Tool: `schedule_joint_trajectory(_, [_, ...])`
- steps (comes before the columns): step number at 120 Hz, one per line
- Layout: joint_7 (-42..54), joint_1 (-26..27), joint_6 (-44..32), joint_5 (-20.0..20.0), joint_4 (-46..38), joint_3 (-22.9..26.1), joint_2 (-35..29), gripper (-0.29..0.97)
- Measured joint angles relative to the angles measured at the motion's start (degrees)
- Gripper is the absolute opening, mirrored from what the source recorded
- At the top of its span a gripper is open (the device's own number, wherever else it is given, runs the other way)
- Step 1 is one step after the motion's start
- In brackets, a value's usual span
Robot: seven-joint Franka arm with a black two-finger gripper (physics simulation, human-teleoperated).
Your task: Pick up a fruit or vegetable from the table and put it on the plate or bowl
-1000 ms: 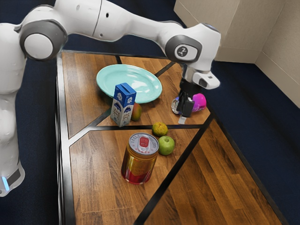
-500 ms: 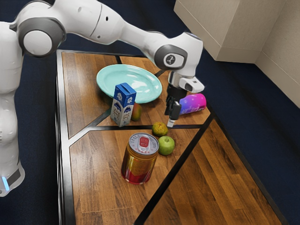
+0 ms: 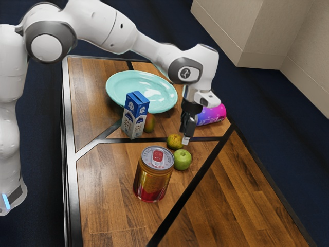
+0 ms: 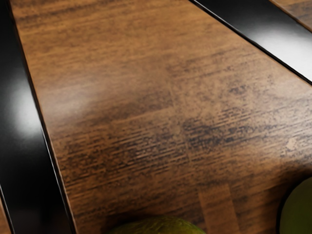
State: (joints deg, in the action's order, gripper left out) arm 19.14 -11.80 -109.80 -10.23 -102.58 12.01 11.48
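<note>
The fruit nearest my claw [image 3: 186, 135] is a small citrus [image 3: 175, 141], round, yellow-green and dull-skinned, with a faintly dimpled look. It sits on the wooden surface [image 3: 241, 195] in front of the teal plate [image 3: 141, 90], apart from it and just across a black inlay strip that runs between the two. My claw hangs pointing down, its tip just beside the citrus on the exterior view's right and level with the fruit's upper half; I cannot tell whether it touches the skin, nor whether the claw is apart or together from this angle. In the wrist view the citrus [image 4: 156, 226] shows as a pale green curve just under my hand, with the rim of a green apple [image 4: 298, 209] close beside it. That green apple [image 3: 182, 159] lies farther from the plate than the citrus, almost touching it. A blue milk carton [image 3: 135, 114] stands at the plate's near edge.
</note>
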Motion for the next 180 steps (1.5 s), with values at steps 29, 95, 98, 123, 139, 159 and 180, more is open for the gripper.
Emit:
schedule_joint_trajectory(29, [1.7,-0.5,-1.2,0.5,-0.2,-0.1,0.3,0.68])
schedule_joint_trajectory(95, [4.6,-0.8,-4.1,0.3,-1.7,0.0,1.8,0.68])
schedule_joint_trajectory(98, [4.7,-0.9,-4.1,0.3,-1.7,0.0,1.8,0.68])
schedule_joint_trajectory(123, [5.3,-0.9,-4.3,0.3,-1.4,0.1,1.4,0.68])
schedule_joint_trajectory(139, [5.6,-0.9,-4.4,0.3,-1.2,0.1,1.0,0.68])
schedule_joint_trajectory(159, [5.8,-0.9,-4.2,0.4,-1.4,0.1,-0.7,0.68])
schedule_joint_trajectory(180, [6.0,-0.9,-4.0,0.2,-3.4,0.1,-2.8,0.68])
